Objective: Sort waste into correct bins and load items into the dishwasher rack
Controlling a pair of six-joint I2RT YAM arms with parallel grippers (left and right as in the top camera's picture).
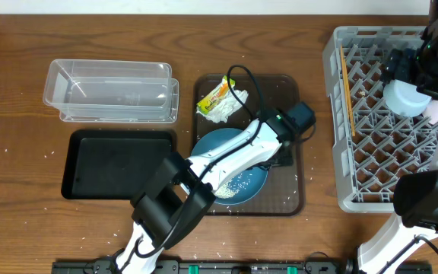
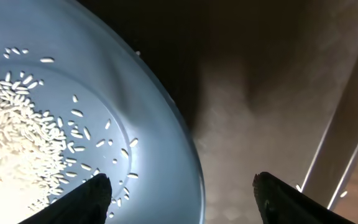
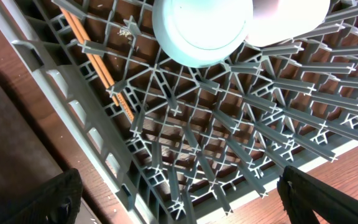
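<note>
A large blue plate (image 1: pixel 217 148) lies on the brown serving tray, with a heap of white rice (image 1: pixel 230 186) on it. My left gripper (image 1: pixel 277 156) is open at the plate's right edge. In the left wrist view the rim of the plate (image 2: pixel 160 130) passes between the jaws: one fingertip (image 2: pixel 95 193) is over the rice (image 2: pixel 11 137), the other over the tray. A yellow-green wrapper (image 1: pixel 213 97) and a white tissue (image 1: pixel 228 111) lie behind the plate. My right gripper (image 3: pixel 185 199) hangs open over the grey rack (image 3: pixel 229 143), which holds chopsticks (image 3: pixel 98 68), a light blue bowl (image 3: pixel 201 28) and a white cup (image 3: pixel 291 15).
The clear tub (image 1: pixel 112 91) stands at the back left, with the black tray (image 1: pixel 116 164) in front of it. The brown serving tray (image 1: pixel 287 194) sits between them and the rack (image 1: pixel 341 152). Stray rice grains dot the table near the front edge.
</note>
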